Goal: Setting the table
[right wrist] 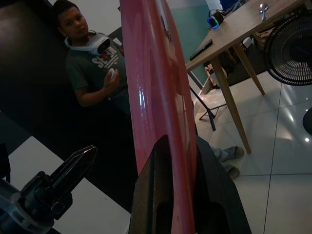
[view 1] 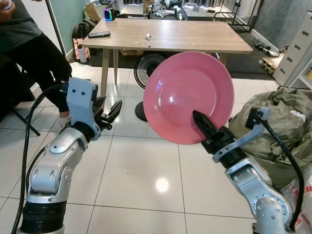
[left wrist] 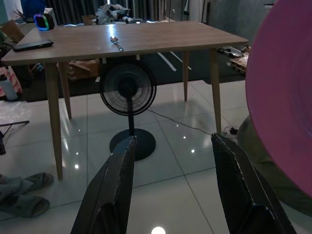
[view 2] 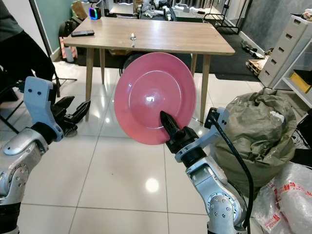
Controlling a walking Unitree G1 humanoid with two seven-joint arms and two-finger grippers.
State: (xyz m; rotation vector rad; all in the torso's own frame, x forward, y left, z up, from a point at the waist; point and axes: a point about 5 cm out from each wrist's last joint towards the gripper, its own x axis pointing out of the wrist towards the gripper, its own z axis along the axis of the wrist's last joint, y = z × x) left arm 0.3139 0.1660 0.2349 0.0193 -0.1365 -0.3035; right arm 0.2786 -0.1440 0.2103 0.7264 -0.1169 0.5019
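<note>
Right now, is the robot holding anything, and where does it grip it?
The right pincer holds the pink plate by its lower rim; the left pincer is open, empty.

Upright pink plate [view 1: 187, 95], rim pinched

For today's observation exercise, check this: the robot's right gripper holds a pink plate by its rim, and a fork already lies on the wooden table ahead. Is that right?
One detail is wrong: it is a spoon, not a fork, as the left wrist view shows. The rest stands: the right gripper holds the pink plate by its rim, and the wooden table is ahead.
</note>
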